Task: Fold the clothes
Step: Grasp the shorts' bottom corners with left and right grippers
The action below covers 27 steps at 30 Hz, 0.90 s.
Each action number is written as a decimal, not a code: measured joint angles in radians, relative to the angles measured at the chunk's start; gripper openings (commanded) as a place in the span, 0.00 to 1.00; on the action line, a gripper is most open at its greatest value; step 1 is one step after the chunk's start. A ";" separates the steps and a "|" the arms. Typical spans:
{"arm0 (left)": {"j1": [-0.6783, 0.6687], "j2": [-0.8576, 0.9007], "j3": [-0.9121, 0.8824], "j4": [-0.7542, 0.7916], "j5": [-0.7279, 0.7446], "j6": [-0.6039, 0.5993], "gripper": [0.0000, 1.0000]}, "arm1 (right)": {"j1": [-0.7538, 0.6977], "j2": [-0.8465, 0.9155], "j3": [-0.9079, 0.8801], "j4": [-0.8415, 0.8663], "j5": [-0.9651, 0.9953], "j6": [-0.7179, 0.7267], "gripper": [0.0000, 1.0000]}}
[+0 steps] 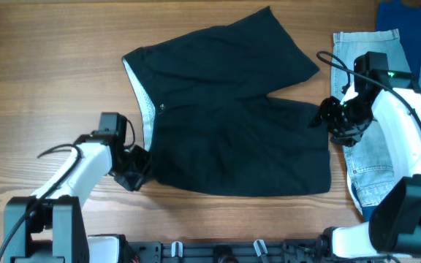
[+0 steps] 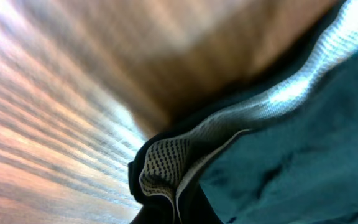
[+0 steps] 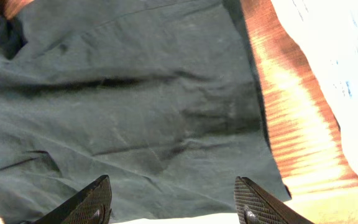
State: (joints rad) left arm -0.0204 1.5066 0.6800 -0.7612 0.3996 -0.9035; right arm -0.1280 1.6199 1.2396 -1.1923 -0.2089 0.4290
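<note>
While the clothes [image 1: 232, 124], a pair of black shorts by the look of them, lie spread flat across the middle of the wooden table [image 1: 50, 73], neither fold has been made, so the step in hand is taking hold of the edges for the first fold. The waistband, with its thin white strip [image 1: 146, 109] turned outward, faces the robot's left, and the two legs run toward the right, the far one angled away. The left gripper [image 1: 134, 172] sits at the near corner of the waistband, touching or just over the cloth. Its wrist view is blurred and shows a curled, raised bit of waistband with mesh lining [image 2: 166, 162], so it may well be pinching that corner, and it is clenched shut. The right gripper [image 1: 326, 117] hovers at the inner edge of the near leg, beside the notch between the legs. In its own wrist view the fingers [image 3: 98, 199] stand wide apart above smooth black fabric with nothing between them. The pale denim garment [image 1: 375, 146] lies just beside the shorts on the right, under that arm, with a bright blue cloth [image 1: 415, 22] beyond it. The next move calls for the right gripper to drop and close on the black hem alone, clear of the denim, and then for both ends to be lifted together.
</note>
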 measured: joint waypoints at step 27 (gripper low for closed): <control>0.037 0.000 0.051 -0.069 -0.048 0.121 0.04 | 0.077 -0.645 -0.855 0.340 -0.096 0.605 0.57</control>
State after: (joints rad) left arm 0.0162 1.5066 0.7307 -0.8303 0.3519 -0.7822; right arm -0.0509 0.9749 0.3843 -0.8528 -0.3046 1.0344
